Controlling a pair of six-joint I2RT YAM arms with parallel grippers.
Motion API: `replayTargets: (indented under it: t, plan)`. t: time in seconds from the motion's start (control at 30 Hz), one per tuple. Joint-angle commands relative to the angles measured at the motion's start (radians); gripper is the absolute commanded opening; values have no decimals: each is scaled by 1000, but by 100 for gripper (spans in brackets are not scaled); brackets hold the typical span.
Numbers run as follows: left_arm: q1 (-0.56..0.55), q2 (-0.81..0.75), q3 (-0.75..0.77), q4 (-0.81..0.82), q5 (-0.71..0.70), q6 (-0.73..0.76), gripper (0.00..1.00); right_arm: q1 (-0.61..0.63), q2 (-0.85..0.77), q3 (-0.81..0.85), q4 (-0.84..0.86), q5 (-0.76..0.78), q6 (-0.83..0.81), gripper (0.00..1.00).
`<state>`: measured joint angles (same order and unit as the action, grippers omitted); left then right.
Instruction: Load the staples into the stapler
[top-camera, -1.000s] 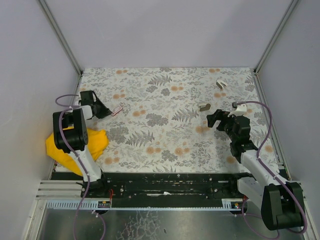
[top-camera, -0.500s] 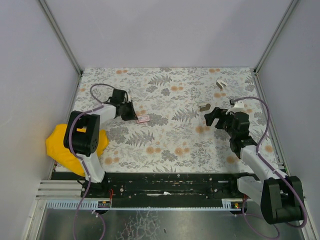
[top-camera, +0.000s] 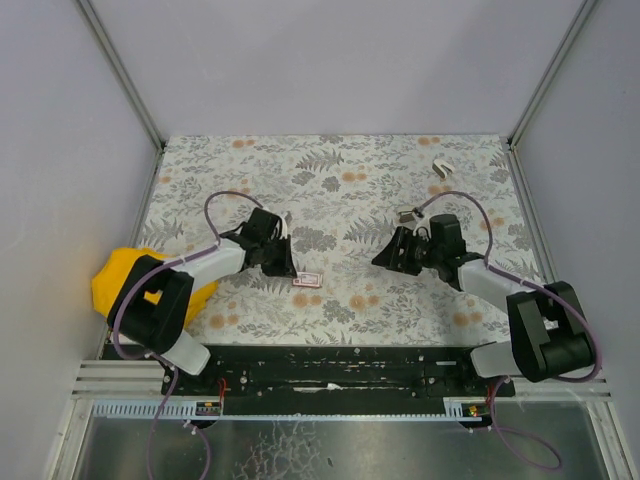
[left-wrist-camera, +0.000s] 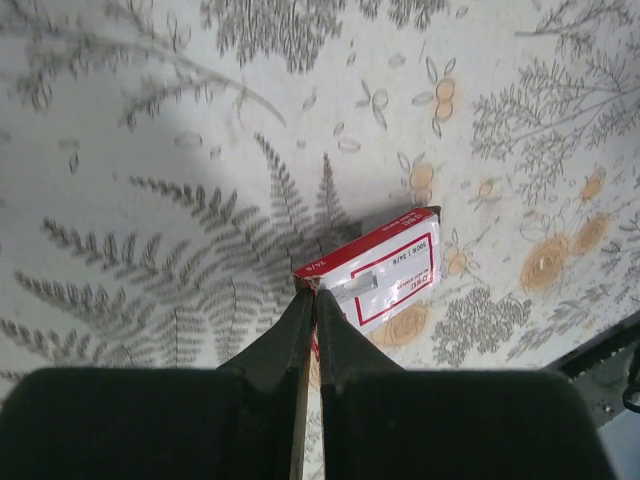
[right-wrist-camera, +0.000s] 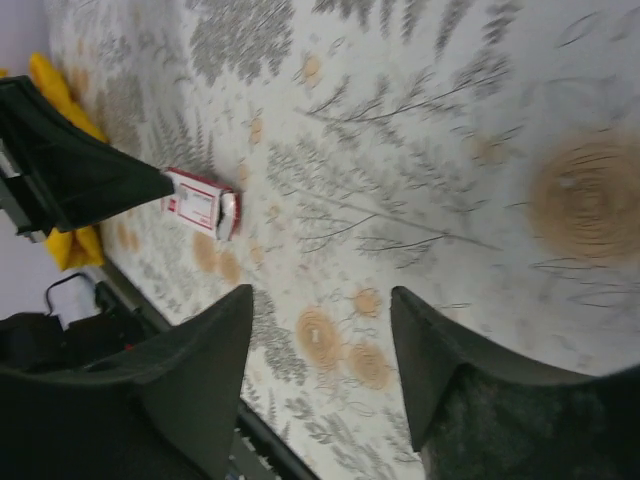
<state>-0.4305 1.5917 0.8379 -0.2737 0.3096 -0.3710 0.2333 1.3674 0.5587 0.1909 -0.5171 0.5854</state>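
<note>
The staples carton (top-camera: 308, 280), flat, white with red edges, is held in my left gripper's fingertips just above the floral table surface (top-camera: 340, 190) left of centre. My left gripper (top-camera: 292, 272) is shut with its tips at the carton's near corner (left-wrist-camera: 385, 272); a red sliver shows between the fingertips (left-wrist-camera: 300, 310). My right gripper (top-camera: 385, 260) is open and empty, low over the table to the right of the carton, which shows ahead of it in the right wrist view (right-wrist-camera: 200, 203). A small grey-tan object (top-camera: 407, 213), possibly the stapler, lies behind the right gripper.
A small white V-shaped piece (top-camera: 441, 167) lies at the back right. A yellow object (top-camera: 120, 285) sits at the left edge under the left arm. Grey walls enclose the table on three sides. A black rail (top-camera: 330, 365) runs along the front.
My left gripper has swept from the far left toward the centre front, and the carton moved with it. My right gripper has swung left and lowered toward the carton.
</note>
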Motion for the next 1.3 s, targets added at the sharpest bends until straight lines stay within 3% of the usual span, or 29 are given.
replayTargets:
  t: [0.0,0.2,0.4,0.67,1.27]
  plan:
    - [-12,-93,-79,61,26,-125,0,73,30,-21,86,-140,192,60]
    - [-63,-206,-252,294,-30,-301,0,126,120,-60,227,-172,291,44]
    - [-91,-264,-395,511,-46,-368,0,206,256,-36,343,-227,346,38]
    - [-111,-263,-448,545,-50,-364,0,307,426,-22,549,-239,449,34]
    - [-126,-267,-469,585,-34,-387,0,342,502,-10,594,-186,479,29]
